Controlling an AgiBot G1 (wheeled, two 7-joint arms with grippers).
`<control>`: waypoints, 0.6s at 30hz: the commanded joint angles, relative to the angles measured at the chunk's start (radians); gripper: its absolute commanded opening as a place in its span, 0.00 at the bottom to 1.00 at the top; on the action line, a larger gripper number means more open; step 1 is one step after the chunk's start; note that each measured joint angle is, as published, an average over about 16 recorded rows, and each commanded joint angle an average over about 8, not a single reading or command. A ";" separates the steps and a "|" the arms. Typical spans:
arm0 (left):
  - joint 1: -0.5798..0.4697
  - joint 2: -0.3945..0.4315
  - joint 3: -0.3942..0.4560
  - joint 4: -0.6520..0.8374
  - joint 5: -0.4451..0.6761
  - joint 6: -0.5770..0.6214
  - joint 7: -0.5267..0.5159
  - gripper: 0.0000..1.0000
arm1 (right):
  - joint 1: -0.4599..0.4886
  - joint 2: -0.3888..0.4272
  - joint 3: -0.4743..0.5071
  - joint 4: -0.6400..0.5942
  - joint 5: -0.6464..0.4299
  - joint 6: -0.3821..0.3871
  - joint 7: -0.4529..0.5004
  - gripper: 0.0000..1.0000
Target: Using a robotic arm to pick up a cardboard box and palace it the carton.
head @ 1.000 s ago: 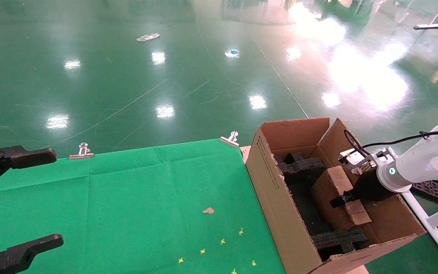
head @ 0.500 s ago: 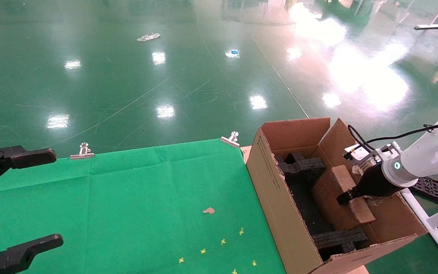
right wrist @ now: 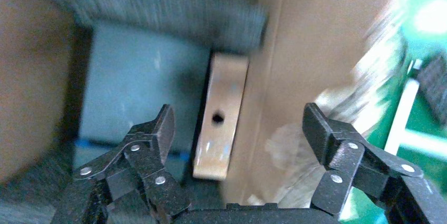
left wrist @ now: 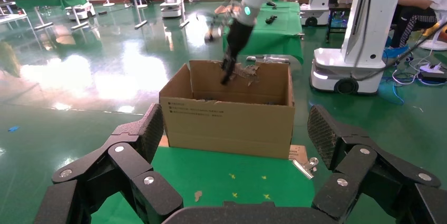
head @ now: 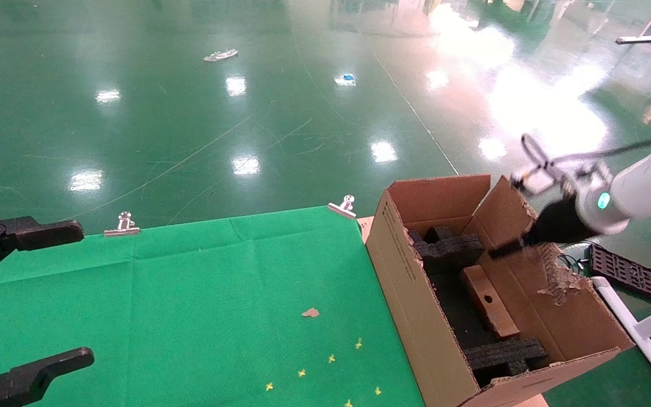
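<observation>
Cardboard box (head: 489,301) stands on edge inside carton (head: 410,294). Right gripper (right wrist: 237,129) above it, fingers wide apart, empty. Left gripper (left wrist: 237,139) parked over table, likewise spread, empty.

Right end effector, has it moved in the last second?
Yes. The right end effector has risen out of the carton, open, now near the far flap's edge; the small box lies inside.

Matt corrugated cardboard carton (head: 410,294), rough black foam (head: 450,246) inside; green cloth on bench (head: 190,294); glossy floor (head: 190,113)
</observation>
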 commanded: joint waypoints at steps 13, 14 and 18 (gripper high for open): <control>0.000 0.000 0.001 0.000 0.000 0.000 0.000 1.00 | 0.258 0.121 0.103 0.126 0.130 -0.004 -0.231 1.00; 0.000 0.000 0.001 0.000 -0.001 0.000 0.000 1.00 | 0.258 0.129 0.111 0.135 0.140 0.005 -0.244 1.00; 0.000 0.000 0.001 0.000 -0.001 0.000 0.001 1.00 | 0.251 0.155 0.142 0.173 0.174 0.035 -0.281 1.00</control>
